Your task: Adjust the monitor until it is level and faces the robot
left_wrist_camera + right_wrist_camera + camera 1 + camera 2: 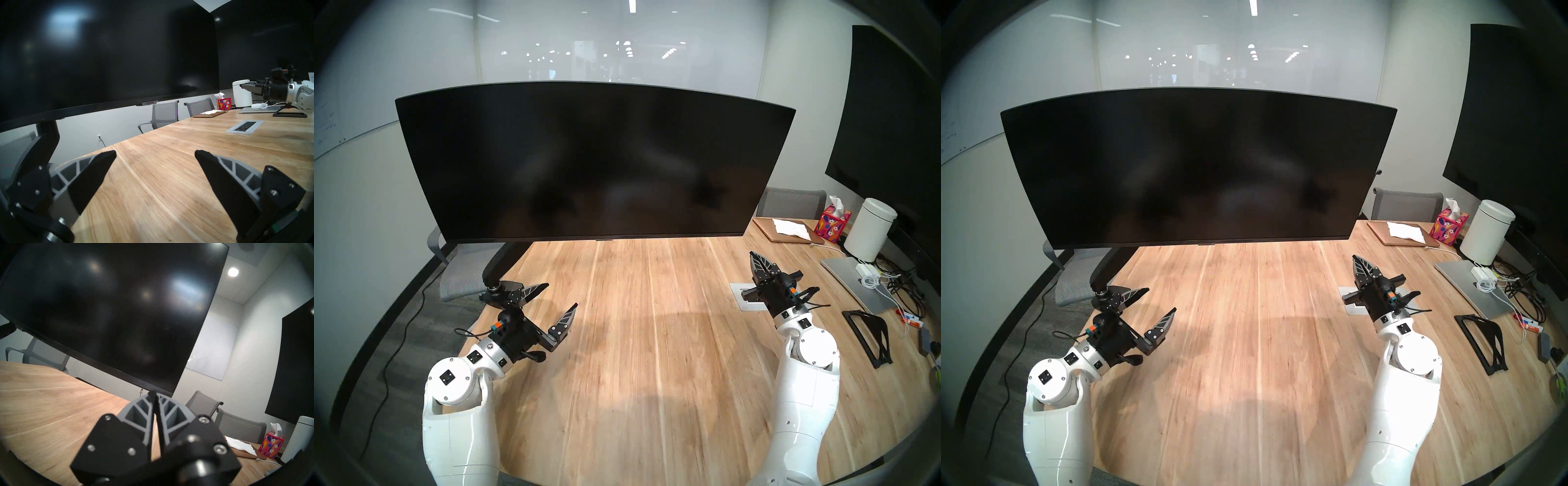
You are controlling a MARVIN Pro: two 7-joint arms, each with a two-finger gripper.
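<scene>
The monitor (592, 163) is a very wide curved black screen, switched off, hanging over the far half of the wooden table (636, 339) on a black arm mount (504, 261) at its lower left. Its front is turned towards me and its bottom edge runs about level in both head views (1199, 169). My left gripper (561, 294) is open and empty, well above the table by the mount's base, below the screen's left end (102, 50). My right gripper (752, 254) is shut and empty, pointing up at the screen's lower right corner (119, 302) without touching it.
A power outlet plate (751, 300) is set in the table under my right wrist. At the right stand a silver laptop (853, 281), a white canister (870, 234), a tissue box (833, 224), a black stand (870, 336) and cables. A dark wall screen (890, 118) hangs at the right. Grey chairs (164, 113) stand behind.
</scene>
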